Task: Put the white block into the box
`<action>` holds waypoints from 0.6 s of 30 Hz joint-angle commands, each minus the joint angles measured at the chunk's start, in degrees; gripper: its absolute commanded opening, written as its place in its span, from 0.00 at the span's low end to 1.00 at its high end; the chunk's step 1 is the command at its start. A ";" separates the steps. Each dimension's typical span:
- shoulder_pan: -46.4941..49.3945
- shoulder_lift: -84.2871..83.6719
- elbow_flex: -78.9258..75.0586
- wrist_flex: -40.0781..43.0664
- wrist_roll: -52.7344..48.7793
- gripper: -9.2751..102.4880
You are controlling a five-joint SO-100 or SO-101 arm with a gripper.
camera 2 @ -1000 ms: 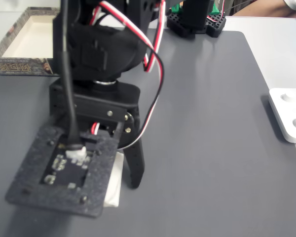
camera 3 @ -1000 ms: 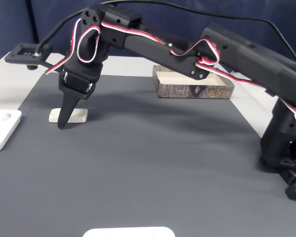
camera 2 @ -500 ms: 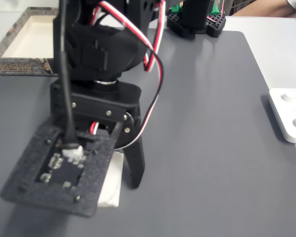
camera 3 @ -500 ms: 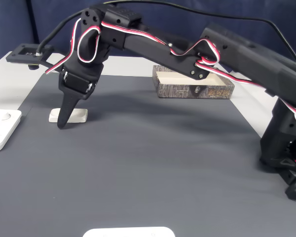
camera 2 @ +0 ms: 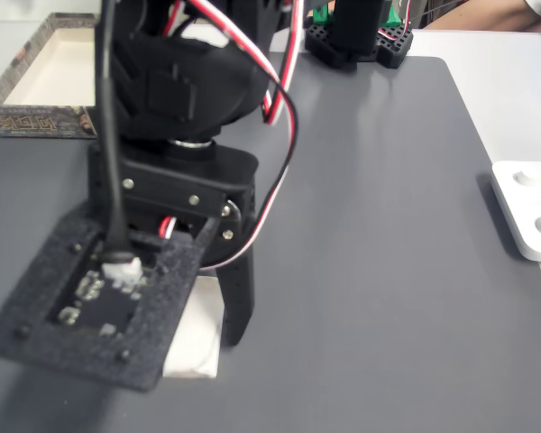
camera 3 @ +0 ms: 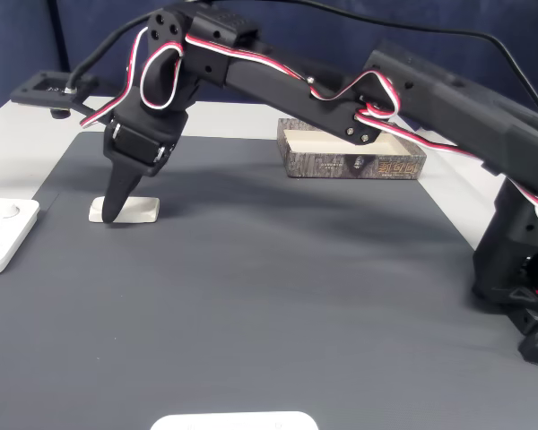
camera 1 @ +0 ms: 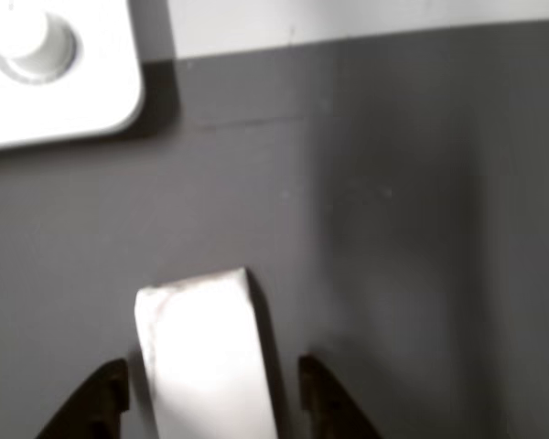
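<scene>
Black two-finger claw (camera 1: 210, 402) was open, straddling the small smooth white rectangular block (camera 1: 206, 352); block's long axis ran straight ahead between fingers, untouched.

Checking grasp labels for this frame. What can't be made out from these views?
- White block: near end cut off by the other view's bottom edge; in a fixed view the camera mount covers most of it.
- Gripper: whether its fingertips touch the block is not clear; blurred, tips cropped.
- Box: its inside is partly hidden by the arm in a fixed view.
</scene>
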 commanded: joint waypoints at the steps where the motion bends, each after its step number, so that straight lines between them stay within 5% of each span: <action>1: 0.26 3.34 -3.78 0.53 -0.09 0.31; 18: 0.09 2.81 -4.39 4.75 2.81 0.30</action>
